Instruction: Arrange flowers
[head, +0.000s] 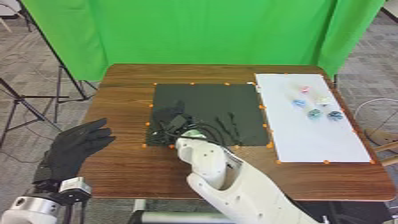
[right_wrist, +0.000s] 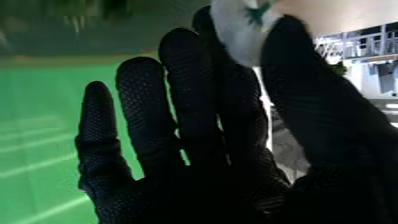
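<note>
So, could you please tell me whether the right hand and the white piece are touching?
Touching: the right wrist view shows the white piece pinched between thumb and fingers of the right hand, against both.

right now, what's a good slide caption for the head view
Right hand over the dark mat, left hand open by the table's left edge, small colourful pieces on the white sheet.
</note>
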